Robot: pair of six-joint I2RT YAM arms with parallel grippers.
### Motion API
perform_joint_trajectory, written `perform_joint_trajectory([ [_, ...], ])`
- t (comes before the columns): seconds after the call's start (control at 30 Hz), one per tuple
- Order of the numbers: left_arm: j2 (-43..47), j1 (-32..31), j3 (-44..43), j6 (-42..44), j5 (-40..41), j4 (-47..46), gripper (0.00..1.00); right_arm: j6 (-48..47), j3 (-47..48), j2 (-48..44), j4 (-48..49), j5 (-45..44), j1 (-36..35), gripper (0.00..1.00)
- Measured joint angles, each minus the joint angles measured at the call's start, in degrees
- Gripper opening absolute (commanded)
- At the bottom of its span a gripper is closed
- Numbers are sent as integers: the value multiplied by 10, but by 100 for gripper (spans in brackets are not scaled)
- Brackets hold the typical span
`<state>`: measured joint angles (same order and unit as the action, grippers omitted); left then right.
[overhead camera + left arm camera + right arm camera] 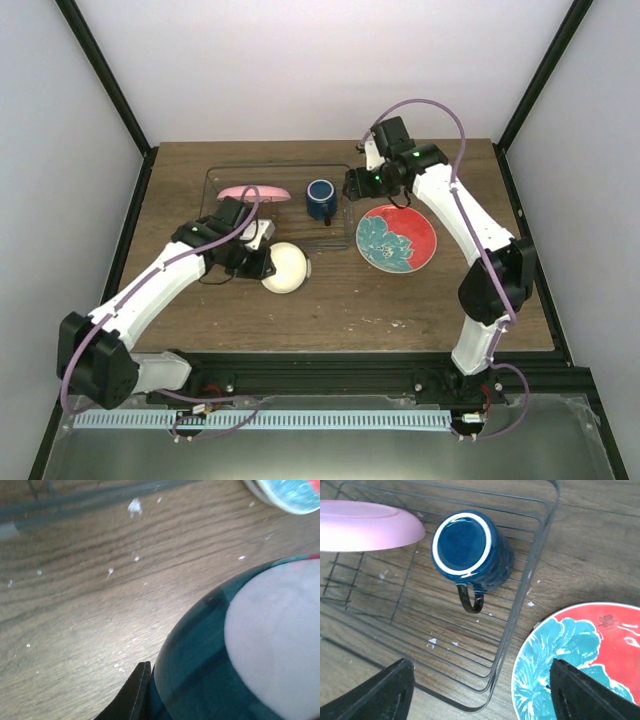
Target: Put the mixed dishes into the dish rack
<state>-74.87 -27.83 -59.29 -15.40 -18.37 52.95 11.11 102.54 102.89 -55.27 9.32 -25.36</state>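
Note:
The grey wire dish rack (215, 210) stands at the back middle of the table. In it a plain pink plate (253, 192) stands on edge and a dark blue mug (320, 200) lies beside it; both show in the right wrist view, plate (365, 525) and mug (467, 547). The red plate with teal flowers (397, 240) lies flat to the right of the rack. My left gripper (262, 256) is shut on the rim of the small cream bowl (285, 268), in front of the rack; the bowl (240, 650) fills the lower right of its view. My right gripper (352, 186) is open and empty above the rack's right edge. The striped white plate is not visible.
The rack's near right corner (490, 700) lies between my right fingers, with the red plate (580, 655) just beyond it. The red plate's edge (290, 492) and a rack wire (75, 502) show at the top of the left wrist view. Black frame posts flank the table.

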Motion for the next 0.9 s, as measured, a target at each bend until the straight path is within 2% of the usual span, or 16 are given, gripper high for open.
perform_joint_trajectory([
  [0.13,20,2,-32,1,-7,-6,0,-5,-9,-3,23,92,28,91],
  [0.23,2,15,-66,2,-7,-2,0,-7,-26,-7,51,174,43,100],
  [0.33,-46,33,-116,5,-3,-6,0,-12,-52,-18,78,252,50,100],
  [0.53,-131,57,-189,14,2,-14,0,-19,-104,-54,126,353,51,100],
  [0.7,-190,58,-252,25,-3,-26,0,-18,-126,-73,167,415,51,100],
  [0.9,-219,58,-285,30,-11,-38,0,-16,-131,-68,186,448,51,100],
])
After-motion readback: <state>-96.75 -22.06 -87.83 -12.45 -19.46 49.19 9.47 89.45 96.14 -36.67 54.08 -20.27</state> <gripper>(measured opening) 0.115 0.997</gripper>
